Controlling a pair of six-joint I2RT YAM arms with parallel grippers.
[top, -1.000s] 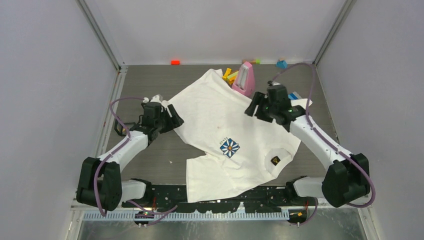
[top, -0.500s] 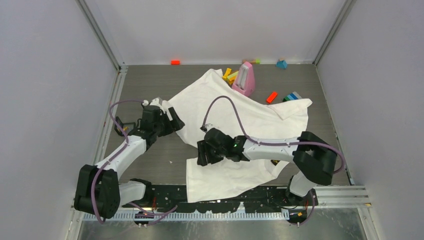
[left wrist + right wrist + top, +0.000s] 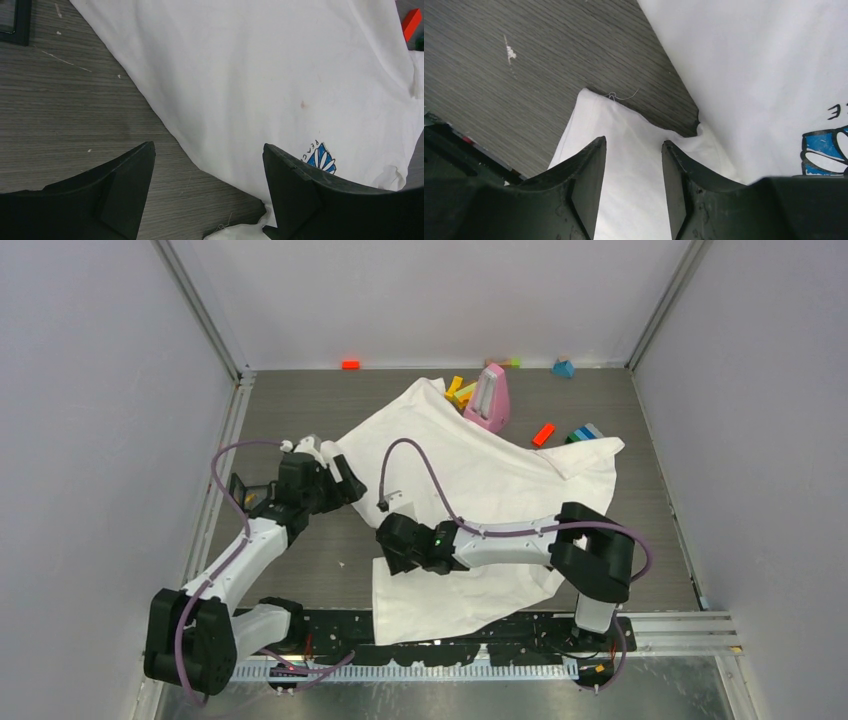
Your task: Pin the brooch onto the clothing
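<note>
Bases of both arms sit at six o'clock, on the near edge of the table (image 3: 300, 410). Just past them lies the shirt (image 3: 500, 480) — white, rumpled, spread over the middle of the table, with one sleeve (image 3: 440, 600) pointing back toward six.

From five o'clock the right arm bends across the cloth toward nine. The right gripper (image 3: 392, 550) hangs over the sleeve's left corner, at the cloth's edge. Seen from its wrist, its fingers (image 3: 584, 175) stand a little apart with the sleeve below the gap and nothing pinched between them. A loose thread (image 3: 621, 95) curls off the sleeve tip, and the daisy (image 3: 824, 150) shows at three o'clock.

At ten o'clock the left gripper (image 3: 340, 475) sits beside the shirt's left hem — jaws spread wide and empty over bare wood and the hem.

Farther back, at twelve, a pink wedge (image 3: 487, 400) touches the shirt's far edge, with yellow and orange blocks (image 3: 458, 390) just beside it. A red block (image 3: 543, 434) lies at two o'clock, near a heap of coloured blocks (image 3: 583, 431). By the back wall are a far red block (image 3: 350, 364) at eleven and a blue block (image 3: 563, 367) at one.
</note>
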